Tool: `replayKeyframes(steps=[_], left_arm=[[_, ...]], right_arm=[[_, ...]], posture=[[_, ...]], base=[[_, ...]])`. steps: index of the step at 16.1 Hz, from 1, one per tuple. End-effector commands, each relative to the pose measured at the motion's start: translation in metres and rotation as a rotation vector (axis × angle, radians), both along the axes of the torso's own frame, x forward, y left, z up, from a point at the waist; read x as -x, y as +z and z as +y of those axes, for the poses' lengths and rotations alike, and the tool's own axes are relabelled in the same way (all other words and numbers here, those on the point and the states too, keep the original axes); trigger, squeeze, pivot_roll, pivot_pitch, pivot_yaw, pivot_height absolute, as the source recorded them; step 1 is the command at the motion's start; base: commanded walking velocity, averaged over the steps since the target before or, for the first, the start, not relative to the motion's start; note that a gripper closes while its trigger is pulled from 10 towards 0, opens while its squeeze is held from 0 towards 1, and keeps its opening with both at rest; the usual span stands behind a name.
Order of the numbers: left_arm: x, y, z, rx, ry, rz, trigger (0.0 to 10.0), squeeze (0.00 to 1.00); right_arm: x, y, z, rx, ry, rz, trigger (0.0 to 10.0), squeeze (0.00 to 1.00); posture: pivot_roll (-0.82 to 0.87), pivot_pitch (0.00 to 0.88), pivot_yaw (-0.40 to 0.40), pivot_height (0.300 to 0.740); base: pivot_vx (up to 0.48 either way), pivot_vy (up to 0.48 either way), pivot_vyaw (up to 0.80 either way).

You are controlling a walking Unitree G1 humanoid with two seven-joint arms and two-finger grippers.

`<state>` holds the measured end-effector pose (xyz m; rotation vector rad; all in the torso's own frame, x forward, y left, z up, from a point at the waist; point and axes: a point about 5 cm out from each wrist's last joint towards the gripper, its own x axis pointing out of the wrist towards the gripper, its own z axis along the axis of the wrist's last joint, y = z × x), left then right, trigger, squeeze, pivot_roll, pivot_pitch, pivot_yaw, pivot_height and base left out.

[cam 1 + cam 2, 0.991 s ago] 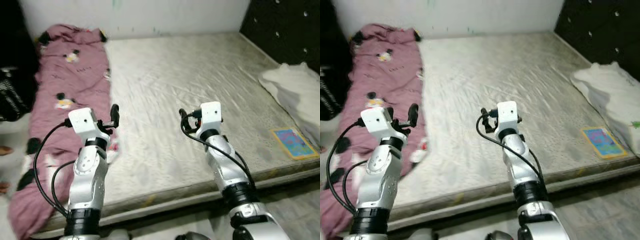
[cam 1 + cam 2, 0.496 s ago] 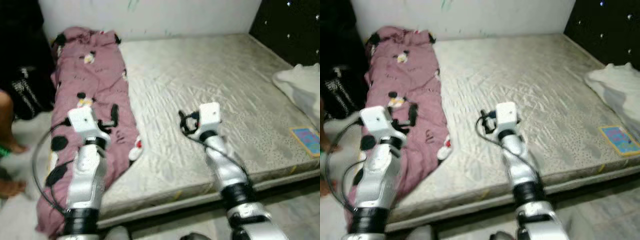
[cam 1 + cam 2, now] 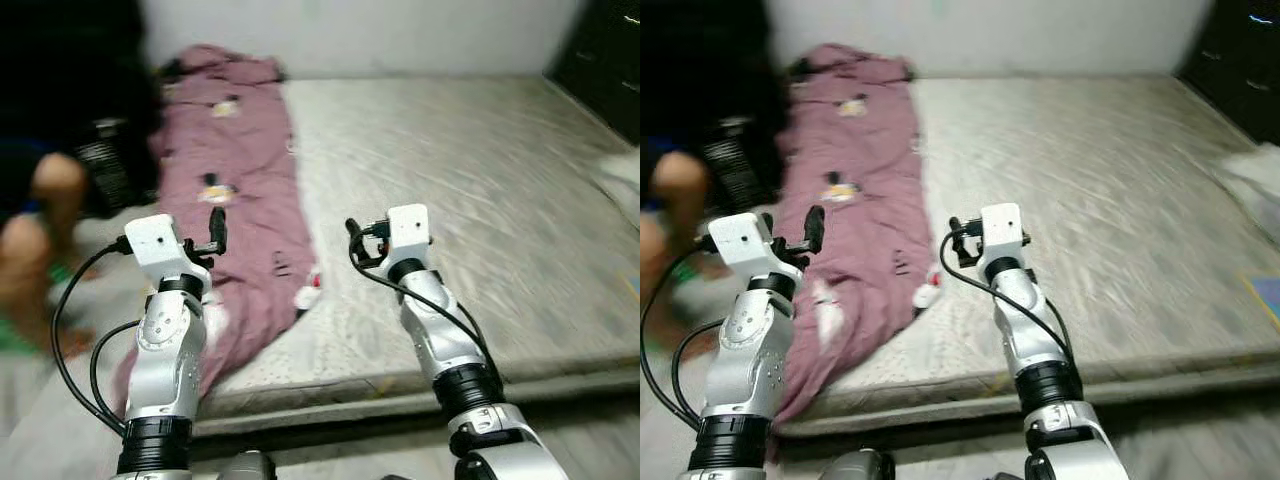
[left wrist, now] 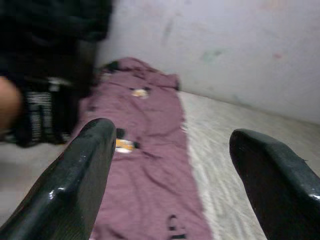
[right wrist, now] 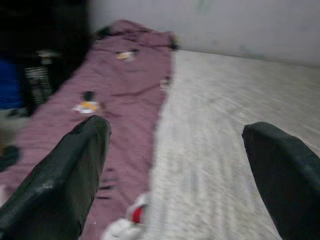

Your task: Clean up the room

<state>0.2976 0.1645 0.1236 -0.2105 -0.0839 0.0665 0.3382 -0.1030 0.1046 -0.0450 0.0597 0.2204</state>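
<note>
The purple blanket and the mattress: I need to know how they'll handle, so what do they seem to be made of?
The purple blanket looks like soft matte woven fabric, probably cotton or a blend: it wrinkles, drapes over the bed's edge and carries printed cartoon figures. The mattress looks like quilted textile ticking over padding, pale grey with a faint sheen and a stitched, rippled surface. Blur leaves the exact fibres open.

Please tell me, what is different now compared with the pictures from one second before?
The camera has turned toward the robot's left: the pink blanket now sits nearer the middle, and more of a person's legs has come into sight. Nothing was grasped or released. The left hand and right hand stay raised and open; the blanket lies unchanged on the mattress.
</note>
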Motion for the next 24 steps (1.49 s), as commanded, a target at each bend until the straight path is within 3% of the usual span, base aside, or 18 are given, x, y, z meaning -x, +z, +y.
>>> replayKeyframes(steps=[1, 7, 19, 22, 24], left_arm=[[-0.0004, 0.0014, -0.0003, 0.002, -0.002, 0.0, 10.0, 0.0], [-0.0009, 0.0019, -0.0007, 0.007, -0.007, -0.004, 10.0, 0.0], [-0.0016, 0.0021, -0.0003, -0.003, -0.001, -0.001, 10.0, 0.0], [-0.0005, 0.0012, 0.002, -0.045, 0.039, 0.012, 10.0, 0.0], [0.0025, -0.0034, 0.0058, 0.073, 0.025, 0.077, 10.0, 0.0]], right_arm=[[-0.0015, 0.0039, 0.0006, -0.001, 0.006, -0.016, 10.0, 0.0], [-0.0017, 0.0025, 0.0004, 0.002, 0.009, -0.011, 10.0, 0.0], [-0.0055, 0.006, 0.0032, -0.016, 0.008, -0.022, 10.0, 0.0], [-0.0063, 0.0045, 0.0018, -0.022, -0.006, -0.008, 10.0, 0.0], [-0.0066, 0.0045, 0.0018, -0.025, -0.007, -0.009, 10.0, 0.0]], posture=[[0.06, 0.013, 0.005, 0.74], [0.06, 0.005, -0.002, 0.74], [0.07, 0.008, 0.004, 0.74], [0.07, 0.009, 0.004, 0.74], [0.07, 0.01, 0.005, 0.74]], base=[[0.0, 0.0, 0.8], [0.0, 0.0, 0.76], [0.0, 0.48, 0.0], [0.0, 0.0, 0.0], [0.0, 0.0, -0.8]])
